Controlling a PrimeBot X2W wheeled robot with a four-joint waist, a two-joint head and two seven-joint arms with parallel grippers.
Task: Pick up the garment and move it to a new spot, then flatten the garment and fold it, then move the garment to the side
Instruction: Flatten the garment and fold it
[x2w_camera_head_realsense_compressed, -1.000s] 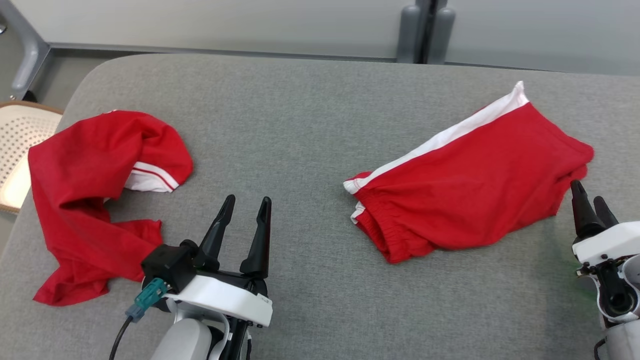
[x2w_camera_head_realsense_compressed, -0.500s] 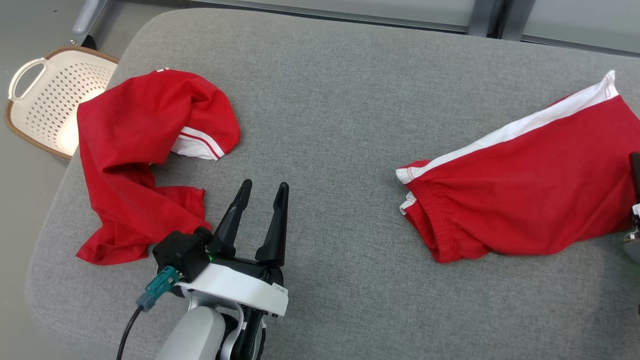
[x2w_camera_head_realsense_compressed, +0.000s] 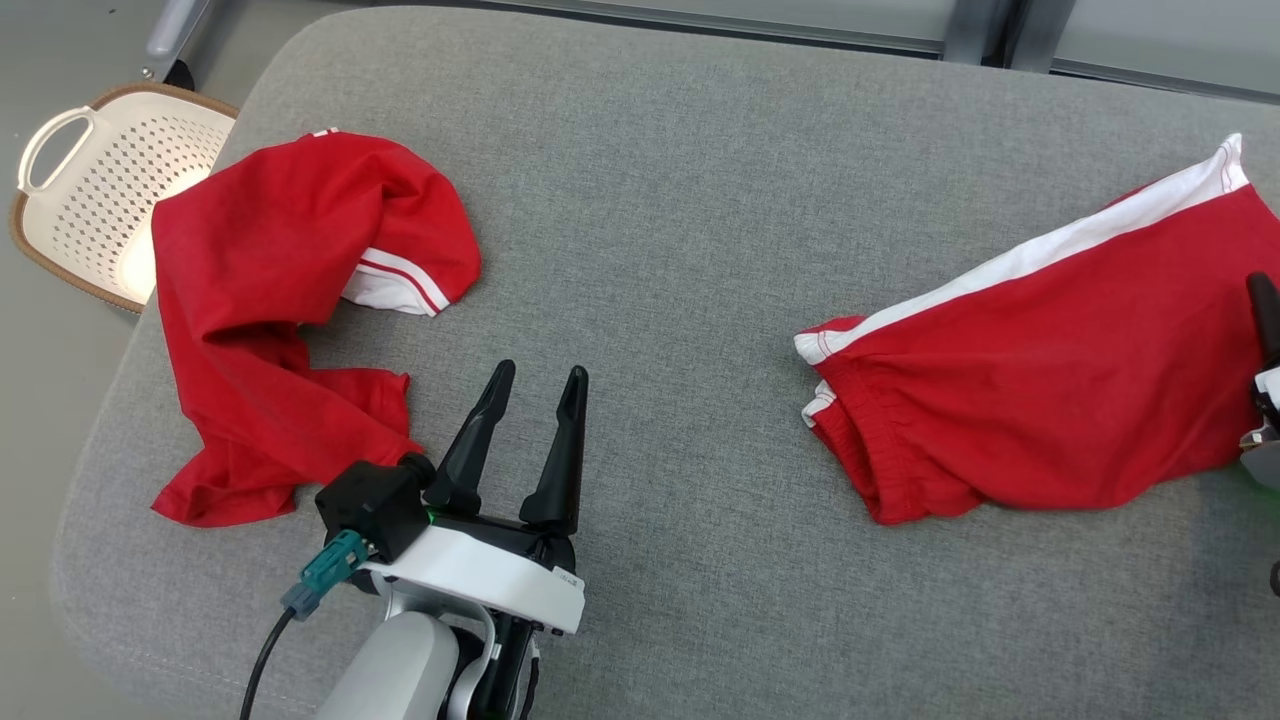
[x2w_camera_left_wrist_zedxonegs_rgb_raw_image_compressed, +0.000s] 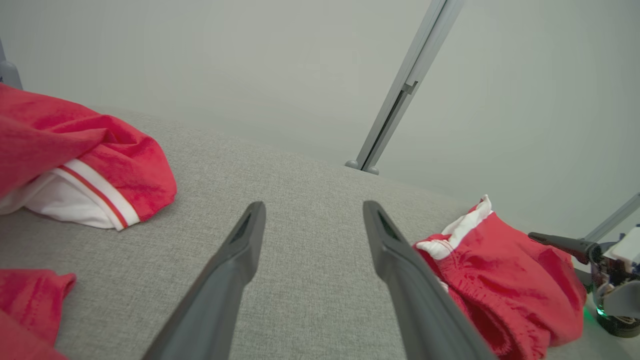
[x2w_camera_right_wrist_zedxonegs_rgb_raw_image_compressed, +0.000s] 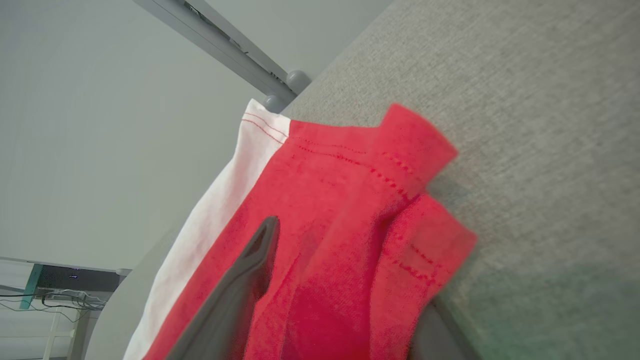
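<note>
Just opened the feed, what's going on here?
The right gripper has its fingers set astride the edge of the red shorts on the grey cushion, jaws apart, cloth not yet clamped or lifted. The left gripper hovers open over bare cushion, holding nothing. A crumpled red garment lies at the left, untouched.

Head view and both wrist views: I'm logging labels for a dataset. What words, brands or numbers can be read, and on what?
No text is readable.
Left gripper: a small dark marking on its white housing, too small to read.
Red shorts, red shirt, white basket: no print visible.
</note>
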